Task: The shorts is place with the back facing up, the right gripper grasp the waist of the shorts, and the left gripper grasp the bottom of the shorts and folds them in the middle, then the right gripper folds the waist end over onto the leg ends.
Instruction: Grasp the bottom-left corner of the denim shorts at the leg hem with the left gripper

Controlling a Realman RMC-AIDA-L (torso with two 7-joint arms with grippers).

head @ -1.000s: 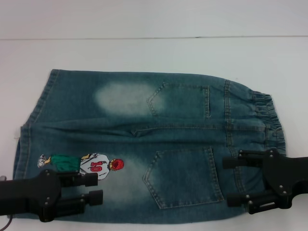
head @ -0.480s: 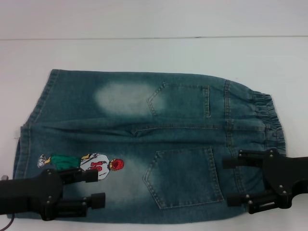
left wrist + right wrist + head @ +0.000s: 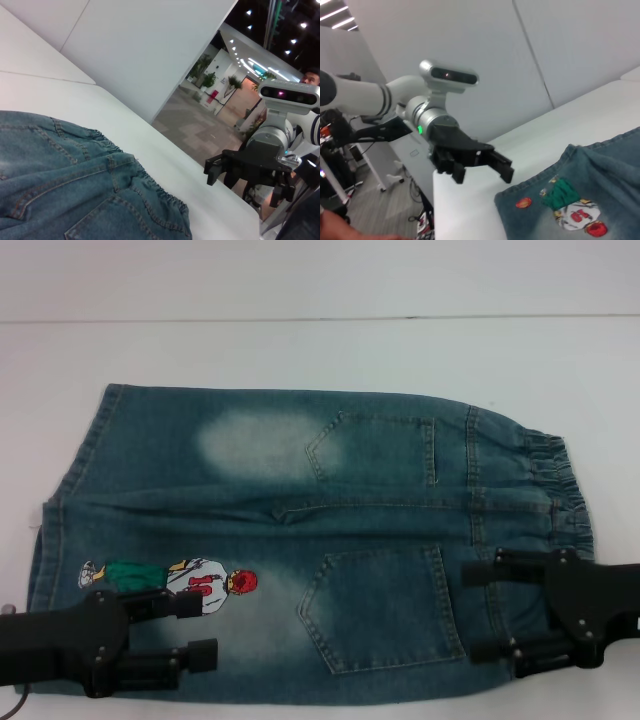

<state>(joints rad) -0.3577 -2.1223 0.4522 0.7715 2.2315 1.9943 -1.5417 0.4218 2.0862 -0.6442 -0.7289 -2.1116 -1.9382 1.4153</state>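
Setting: indoor robot lab / demo space in a large bldg. White worktable [image 3: 300, 350] w/ plain white wall panels [image 3: 150, 45] behind. Left wrist view, upper right: open hall w/ rows of ceiling spotlights [image 3: 260, 30], potted plants [image 3: 205, 75], tiled floor [image 3: 200, 130]. Right wrist view, lower left: desk legs & loose cables [image 3: 410, 200] on floor.

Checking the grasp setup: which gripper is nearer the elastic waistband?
Right. The right gripper hovers open beside the waistband; the left gripper sits open at the opposite end, by the leg hems.
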